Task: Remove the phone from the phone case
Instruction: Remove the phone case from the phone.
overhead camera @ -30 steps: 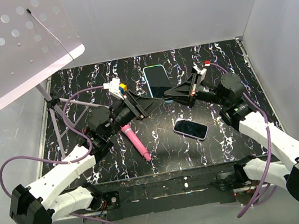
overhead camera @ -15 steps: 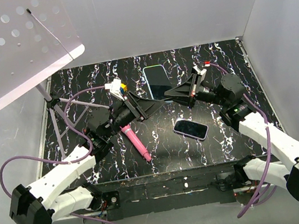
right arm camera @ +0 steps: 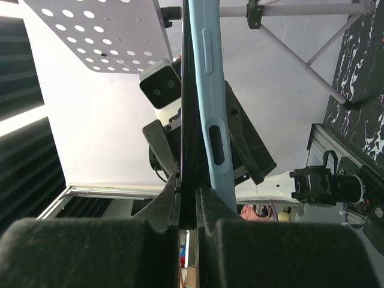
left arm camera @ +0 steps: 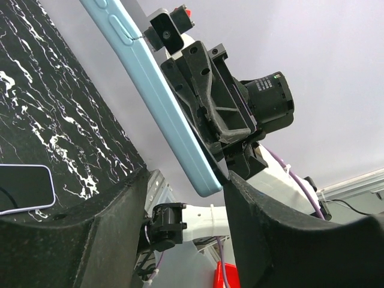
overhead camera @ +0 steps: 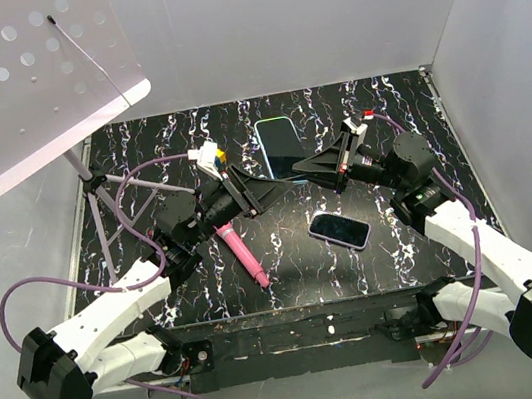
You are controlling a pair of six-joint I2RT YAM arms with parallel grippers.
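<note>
A phone in a light-blue phone case [overhead camera: 280, 145] is held up on edge above the back of the table. My right gripper [overhead camera: 301, 166] is shut on the dark phone [right arm camera: 188, 150] at its lower end. The blue case [right arm camera: 211, 120] stands peeled a little to one side of the phone. My left gripper [overhead camera: 282, 187] faces it from the left. In the left wrist view the case [left arm camera: 157, 96] runs down to a corner between my spread fingers [left arm camera: 258, 222]. The left gripper [left arm camera: 186, 180] is open, its jaws wide on either side of that corner.
A second dark phone [overhead camera: 339, 230] lies flat on the black marbled table [overhead camera: 403, 107], near the right arm. A pink pen-like tool [overhead camera: 242, 252] lies by the left arm. A white perforated panel [overhead camera: 15, 87] on a tripod stands at the back left.
The left gripper has shifted only slightly near the case's lower corner. The right gripper and the phone hold the same place.
</note>
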